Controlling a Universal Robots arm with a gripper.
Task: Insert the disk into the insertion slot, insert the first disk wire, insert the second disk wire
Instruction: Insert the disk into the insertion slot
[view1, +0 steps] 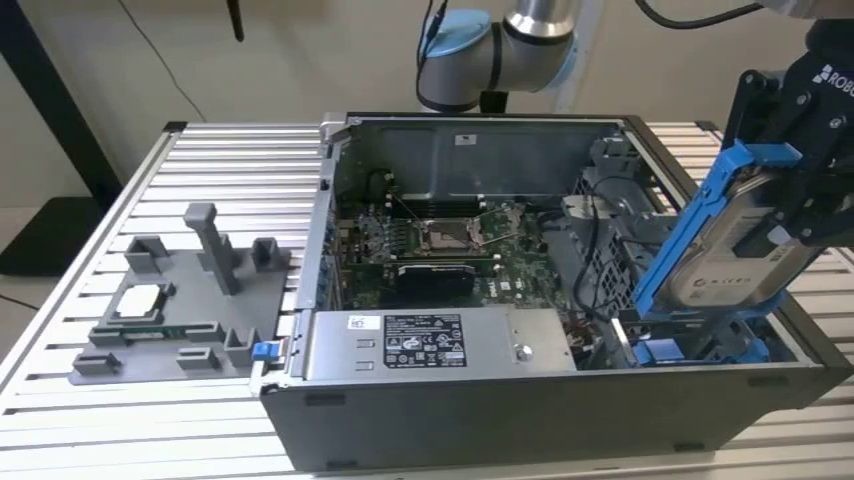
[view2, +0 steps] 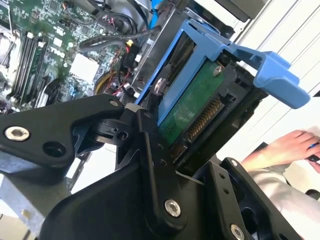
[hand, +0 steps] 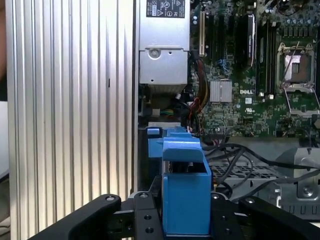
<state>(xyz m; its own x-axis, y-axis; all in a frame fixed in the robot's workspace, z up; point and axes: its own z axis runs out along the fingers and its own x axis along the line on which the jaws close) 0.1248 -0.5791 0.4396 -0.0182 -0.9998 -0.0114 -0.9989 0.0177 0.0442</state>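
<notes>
- Disk (view1: 731, 258), a silver hard drive clipped in a bright blue carrier frame (view1: 683, 225), is clamped in the gripper (view1: 787, 215). It stands steeply tilted at the exterior view's right end of the open computer case (view1: 534, 420).
- In the second wrist view the gripper (view2: 185, 145) presses its black fingers (view2: 149, 145) against opposite sides of the disk (view2: 192, 107). The disk's green circuit board and connector edge face the camera.
- In the first wrist view the gripper (hand: 182, 215) pinches the carrier frame (hand: 182, 180) between its fingers.
- The disk's lower end is just above the insertion slot (view1: 701, 350), the grey drive cage with blue latches. Its upper end leans toward the exterior view's right.
- Beside the slot, toward the exterior view's left, the grey labelled power-supply box (view1: 427, 345) lies along the case's near wall. It also shows in the first wrist view (hand: 162, 50).
- Black cables (view1: 594, 250) loop between the slot and the motherboard (view1: 441, 270).
- The motherboard lies flat on the case floor, with a bare CPU socket (view1: 447, 237) near its middle.
- The case rests on a slatted aluminium table (view1: 227, 170). A grey fixture tray (view1: 187, 300) with an upright post sits beside the case on the exterior view's left.
- The robot arm (view1: 494, 50) rises behind the case's far wall.
- A person's hand (view2: 287, 147), with a pale sleeve, shows beyond the disk in the second wrist view.
</notes>
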